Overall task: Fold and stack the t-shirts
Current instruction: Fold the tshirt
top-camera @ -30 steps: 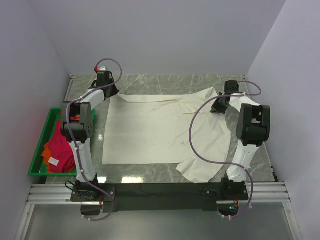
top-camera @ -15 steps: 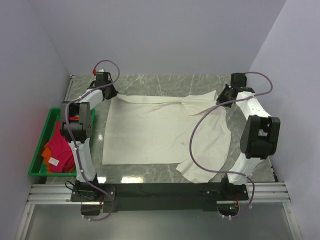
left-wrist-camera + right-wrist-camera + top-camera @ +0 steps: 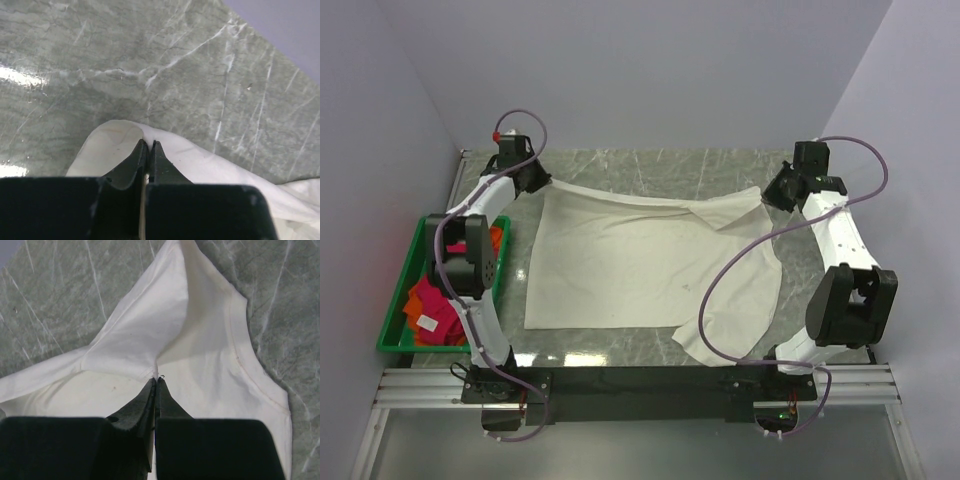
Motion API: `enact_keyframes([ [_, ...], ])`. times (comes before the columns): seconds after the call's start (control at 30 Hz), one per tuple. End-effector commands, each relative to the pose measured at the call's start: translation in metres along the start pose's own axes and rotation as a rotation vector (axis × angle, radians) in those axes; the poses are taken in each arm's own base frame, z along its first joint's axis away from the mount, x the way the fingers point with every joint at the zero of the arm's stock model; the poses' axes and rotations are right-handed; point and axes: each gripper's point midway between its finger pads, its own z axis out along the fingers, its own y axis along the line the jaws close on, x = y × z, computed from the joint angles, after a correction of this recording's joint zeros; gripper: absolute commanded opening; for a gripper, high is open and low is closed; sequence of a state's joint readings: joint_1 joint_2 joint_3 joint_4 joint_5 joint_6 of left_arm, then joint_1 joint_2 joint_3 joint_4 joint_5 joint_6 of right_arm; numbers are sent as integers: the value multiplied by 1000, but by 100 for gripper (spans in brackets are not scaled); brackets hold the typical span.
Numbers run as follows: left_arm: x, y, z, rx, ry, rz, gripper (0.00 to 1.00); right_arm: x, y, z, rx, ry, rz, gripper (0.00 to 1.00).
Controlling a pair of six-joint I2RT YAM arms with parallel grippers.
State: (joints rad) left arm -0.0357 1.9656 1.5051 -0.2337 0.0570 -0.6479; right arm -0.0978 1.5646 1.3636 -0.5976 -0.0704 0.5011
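One cream t-shirt (image 3: 620, 260) on one table (image 3: 650, 165), one green crate (image 3: 393, 300)

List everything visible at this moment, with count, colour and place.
t-shirt: one, cream, spread across the middle of the table, its far edge lifted at both ends.
shirts in the crate: count unclear, pink and orange, piled together.
crate: one, green, at the table's left edge.
table: one, grey-green marble pattern.
cables: two, purple, looping along the arms.
arms: two, white and black, reaching to the far corners.
left fingers: black, shut on the t-shirt's far left corner.
right fingers: black, shut on the t-shirt's far right part.
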Motion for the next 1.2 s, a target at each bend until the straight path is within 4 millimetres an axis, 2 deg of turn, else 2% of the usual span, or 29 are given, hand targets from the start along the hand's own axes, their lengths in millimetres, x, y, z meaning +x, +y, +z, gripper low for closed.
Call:
enact_keyframes([
  [0.0,-21,-16,-31,49,-56,-29,1,2,0,-17,-6,-22,4,0],
  [0.2,-56,-25,-49,74,-145,-43,1,-6,4,-14,-9,-38,11,0],
  [0.3,-67,-29,-54,74,-163,-39,1,-13,11,-13,-31,-50,23,0],
  [0.37,-72,-31,-59,78,-179,-38,1,-17,15,-12,-38,-53,25,0],
  [0.5,-68,-28,-61,73,-179,-48,1,-25,20,-12,-49,-61,25,0],
  [0.53,-74,-17,-62,59,-187,-65,1,-25,21,-12,-49,-61,25,0],
  [0.8,-56,-8,-70,53,-156,-85,1,-20,20,-22,-55,-53,16,0],
  [0.97,-44,-3,-75,55,-141,-96,1,-4,12,-17,-36,-22,7,0],
  [1.17,-6,22,-61,9,-73,-121,1,17,1,-8,-16,18,22,0],
])
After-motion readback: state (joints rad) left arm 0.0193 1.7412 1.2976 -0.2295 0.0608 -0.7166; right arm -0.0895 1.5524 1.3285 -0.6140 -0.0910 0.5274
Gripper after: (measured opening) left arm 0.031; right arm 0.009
